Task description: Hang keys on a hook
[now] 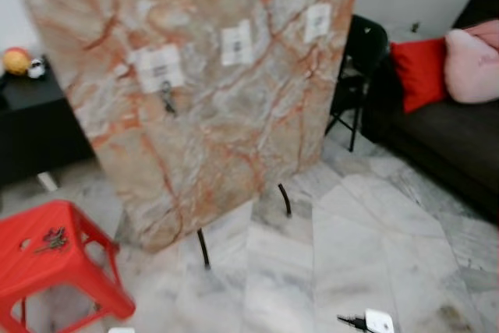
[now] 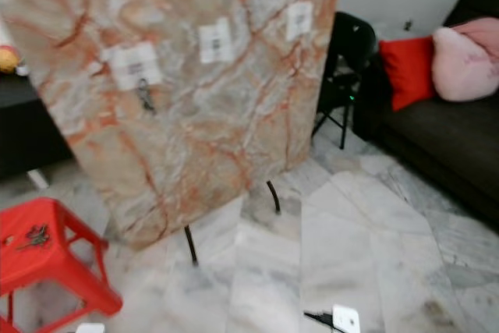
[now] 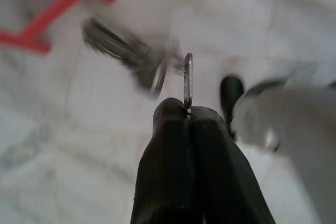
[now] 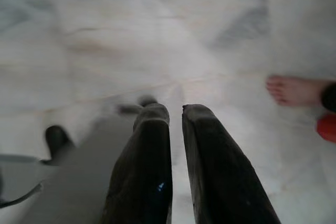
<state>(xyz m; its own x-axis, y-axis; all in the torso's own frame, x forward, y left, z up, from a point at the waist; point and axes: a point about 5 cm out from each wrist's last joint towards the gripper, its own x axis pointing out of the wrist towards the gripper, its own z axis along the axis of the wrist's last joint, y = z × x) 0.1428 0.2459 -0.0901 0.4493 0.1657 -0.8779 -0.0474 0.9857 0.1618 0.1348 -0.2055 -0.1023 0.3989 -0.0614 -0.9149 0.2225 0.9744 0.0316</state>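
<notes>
A marble-patterned board (image 1: pixel 210 138) stands tilted on thin black legs and carries three white hook plates (image 1: pixel 159 68), (image 1: pixel 236 43), (image 1: pixel 317 21). One dark key (image 1: pixel 167 100) hangs from the leftmost plate. In the left wrist view my left gripper (image 3: pixel 188 109) is shut on a metal key ring (image 3: pixel 188 80), and a blurred bunch of keys (image 3: pixel 123 51) swings from it above the floor. My right gripper (image 4: pixel 176 109) hangs over the marble floor, its fingers almost together with nothing between them. More keys (image 1: pixel 53 240) lie on a red stool (image 1: pixel 78 271) at the lower left.
A dark sofa (image 1: pixel 452 146) with a red cushion (image 1: pixel 421 72) and a pink one (image 1: pixel 472 56) fills the right. A black folding chair (image 1: pixel 359 60) stands behind the board, a black cabinet (image 1: pixel 31 115) at left. A white part of my right arm shows above the floor. A person's bare foot (image 4: pixel 294 90) is near my right gripper.
</notes>
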